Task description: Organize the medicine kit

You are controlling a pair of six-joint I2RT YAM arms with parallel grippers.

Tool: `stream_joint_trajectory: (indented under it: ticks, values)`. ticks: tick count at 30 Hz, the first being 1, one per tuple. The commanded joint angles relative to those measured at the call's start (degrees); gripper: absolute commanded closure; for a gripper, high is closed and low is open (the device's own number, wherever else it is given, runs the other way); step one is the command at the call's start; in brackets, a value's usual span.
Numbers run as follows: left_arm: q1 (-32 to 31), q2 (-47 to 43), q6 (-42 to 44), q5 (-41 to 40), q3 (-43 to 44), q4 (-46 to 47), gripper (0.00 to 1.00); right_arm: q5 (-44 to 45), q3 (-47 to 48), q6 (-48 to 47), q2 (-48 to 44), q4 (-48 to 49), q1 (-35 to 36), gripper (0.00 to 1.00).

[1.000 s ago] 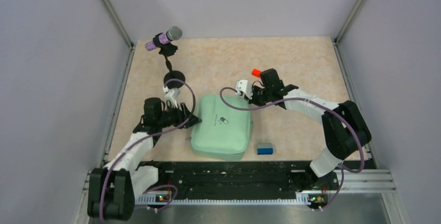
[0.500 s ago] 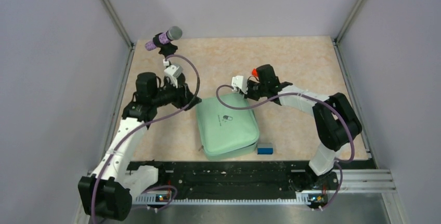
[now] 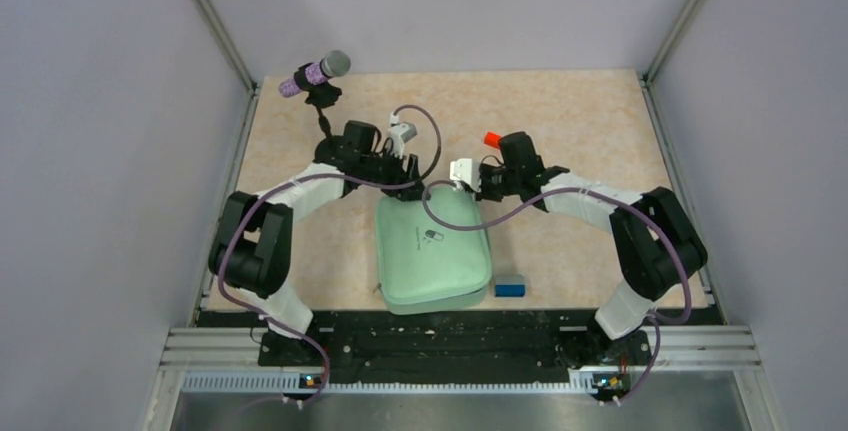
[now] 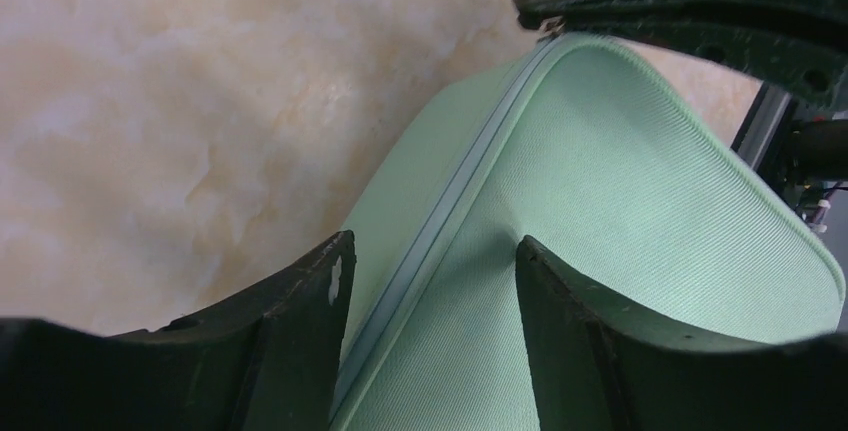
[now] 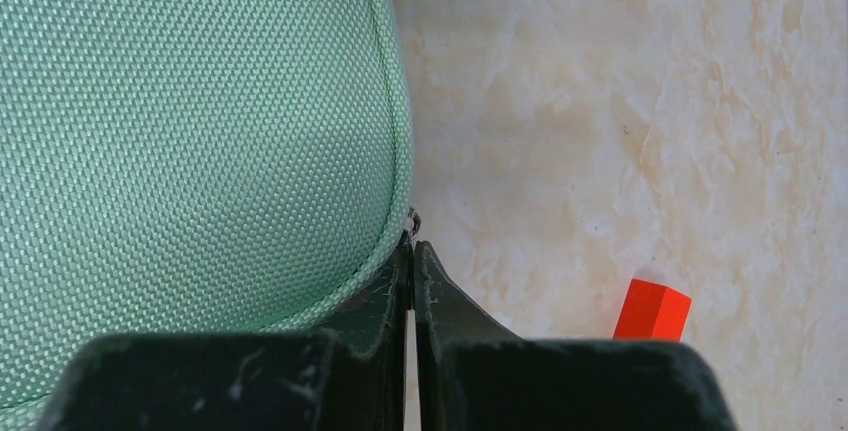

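Observation:
The medicine kit [image 3: 432,251], a pale mint-green case with a small dark pill icon, lies shut at the table's middle. My left gripper [image 3: 408,189] is open at the kit's far left corner. In the left wrist view its fingers [image 4: 435,251] straddle the zip seam [image 4: 470,166], one over the side wall and one over the lid [image 4: 640,201]. My right gripper [image 3: 472,192] is at the far right corner. In the right wrist view it [image 5: 412,246] is shut on the small metal zip pull [image 5: 412,219] beside the woven lid [image 5: 190,121].
A small orange-red block [image 3: 492,139] [image 5: 652,311] lies behind the right wrist. A small blue block [image 3: 510,286] sits by the kit's near right corner. A purple-and-grey microphone [image 3: 315,75] on a black stand is at the back left. Metal frame posts border the table.
My left arm has swung from the kit's left side round to its far edge, and its gripper has opened wider. The kit has turned slightly. The right gripper stayed shut at the far right corner.

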Motion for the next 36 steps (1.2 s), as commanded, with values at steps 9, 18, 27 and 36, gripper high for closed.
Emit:
stream_joint_trajectory:
  ticks: [9, 18, 27, 36]
  values:
    - [-3.55, 10.02, 4.48, 7.96, 9.91, -1.48, 0.99, -3.12, -1.27, -2.28, -3.43, 2.3, 0.85, 1.0]
    - [-1.59, 5.16, 8.01, 3.61, 8.31, -6.2, 1.0, 0.86, -4.52, -7.7, -10.18, -5.68, -1.31, 1.0]
    - [2.5, -0.72, 3.9, -0.05, 1.49, -1.19, 1.0, 1.66, -9.53, -5.5, -17.55, -11.6, -1.65, 1.0]
    - [5.86, -5.88, 0.85, -3.83, -2.8, 1.84, 1.0, -1.0, -10.11, -2.26, -23.46, -19.25, -1.65, 1.0]
